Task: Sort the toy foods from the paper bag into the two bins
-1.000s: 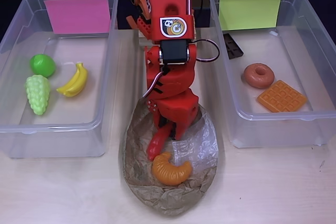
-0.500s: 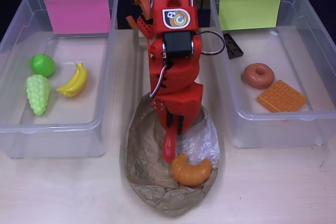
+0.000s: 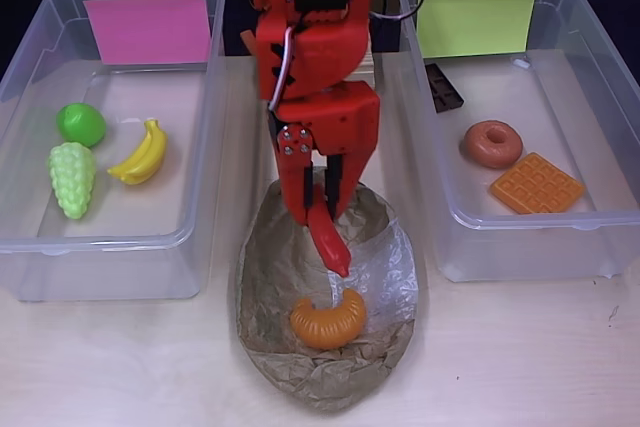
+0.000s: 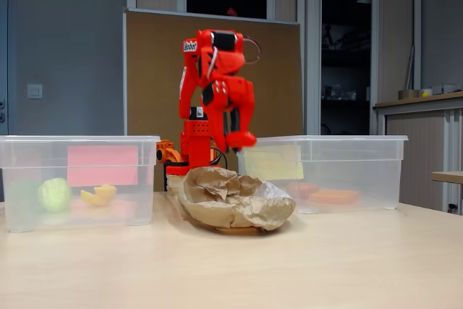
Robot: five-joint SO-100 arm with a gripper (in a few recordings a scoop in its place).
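My red gripper [image 3: 322, 209] hangs over the back of the paper bag [image 3: 268, 277], shut on the red chili [image 3: 332, 245], which points down and to the right. In the fixed view the gripper [image 4: 236, 137] is lifted above the crumpled bag [image 4: 235, 200]. An orange croissant [image 3: 328, 319] lies in the bag, in front of the chili. The pink-labelled bin [image 3: 100, 243] on the left holds a green ball [image 3: 81, 124], pale-green grapes [image 3: 72, 178] and a banana [image 3: 142, 153]. The bin with the yellow-green label [image 3: 530, 223] holds a chocolate bar [image 3: 443, 87], a donut [image 3: 492, 143] and a waffle [image 3: 536, 184].
The arm's base stands at the table's back between the two bins. In the fixed view the bins [image 4: 79, 179] [image 4: 347, 157] flank the bag, with bare light wood table [image 3: 120, 367] in front of them.
The gripper dipped into the bag, shut on the chili and lifted it up and back. The croissant shifted about inside the bag.
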